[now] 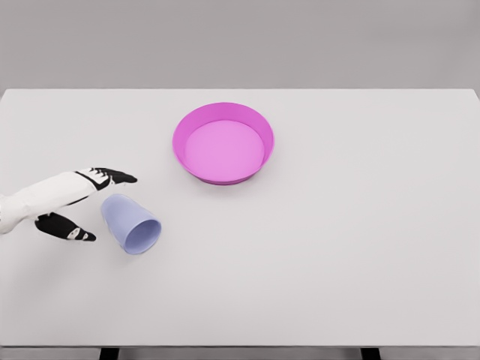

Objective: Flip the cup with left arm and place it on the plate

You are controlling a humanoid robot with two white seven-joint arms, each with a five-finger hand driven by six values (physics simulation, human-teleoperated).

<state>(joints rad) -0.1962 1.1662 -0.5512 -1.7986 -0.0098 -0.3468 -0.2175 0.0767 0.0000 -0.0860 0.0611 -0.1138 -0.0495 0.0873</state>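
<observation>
At the left side of the table, the left robot hand reaches in with its white arm. Its black fingers are spread wide apart, some up top and one lower down. It holds nothing. The gap between the fingers faces the cup.

The cup is pale blue. It lies on its side just beside the robot hand. Its closed bottom points toward the hand and its open mouth points away, toward the front right. The upper fingers reach close to the bottom end of the cup, but it is hard to tell if they touch it.

Farther off, up and to the right, sits the pink plate. It is round with a raised rim, and nothing is in it. It is well apart from the cup.

The cup looks light and stiff, like plastic. It looks smooth, so it may slip. It is round, so it may roll away if pushed. A good place to hold it is around its sides, near the closed end, with fingers on both sides. Then the hand could turn it upright and carry it to the plate.

The right arm does not show.
</observation>
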